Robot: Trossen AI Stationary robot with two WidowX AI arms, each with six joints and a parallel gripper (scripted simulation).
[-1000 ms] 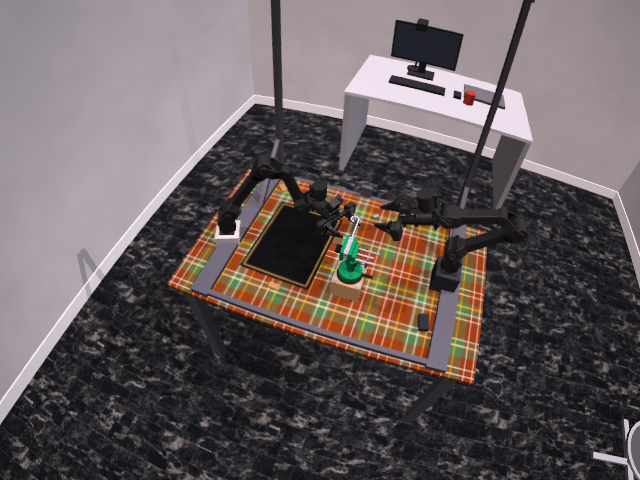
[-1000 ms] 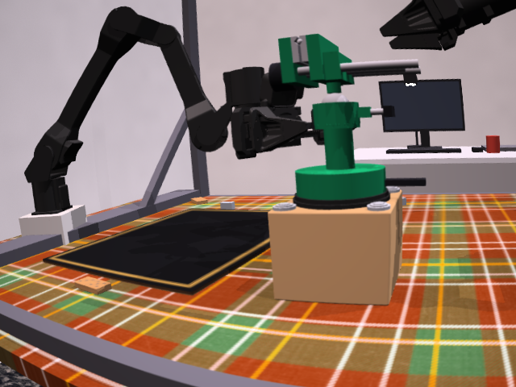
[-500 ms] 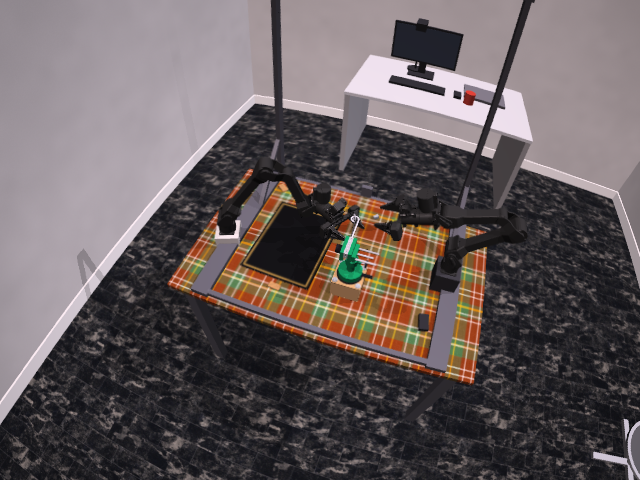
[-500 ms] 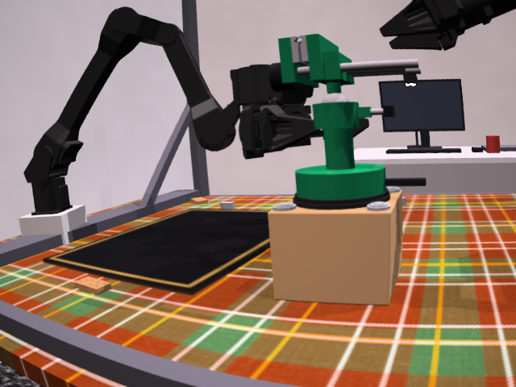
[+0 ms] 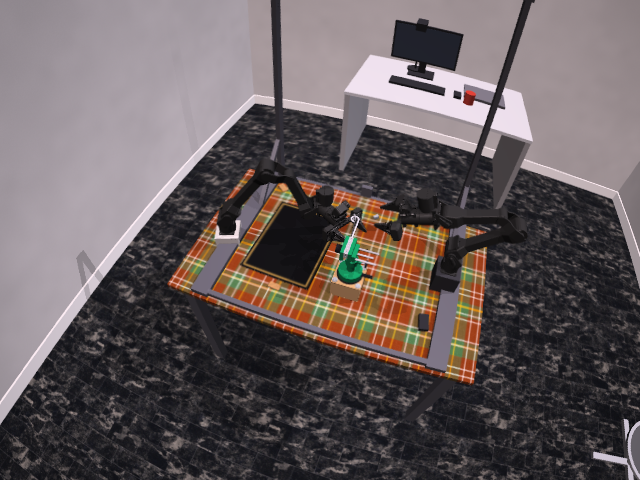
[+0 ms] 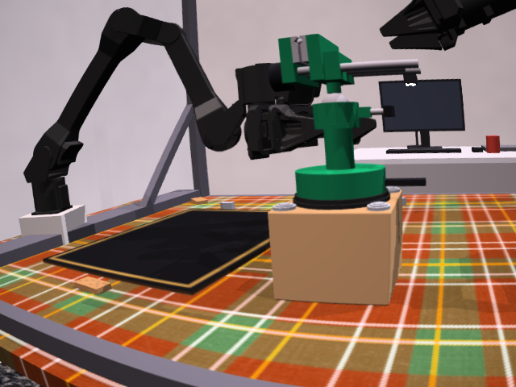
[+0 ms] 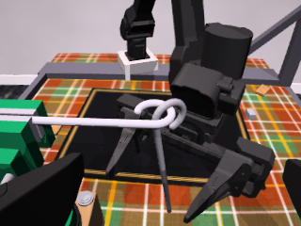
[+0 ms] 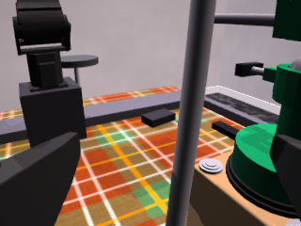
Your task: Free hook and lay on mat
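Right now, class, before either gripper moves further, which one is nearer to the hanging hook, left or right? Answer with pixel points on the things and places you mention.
Right. The right gripper [image 5: 354, 234] [image 6: 347, 135] [image 7: 143, 197] [image 8: 177, 144] has a finger on either side of the hanging hook [image 5: 354, 219] [image 7: 161, 165] [image 8: 192, 113]; the left gripper [image 5: 379, 216] [image 6: 385, 37] [image 7: 185, 167] stands off, pointing toward it.
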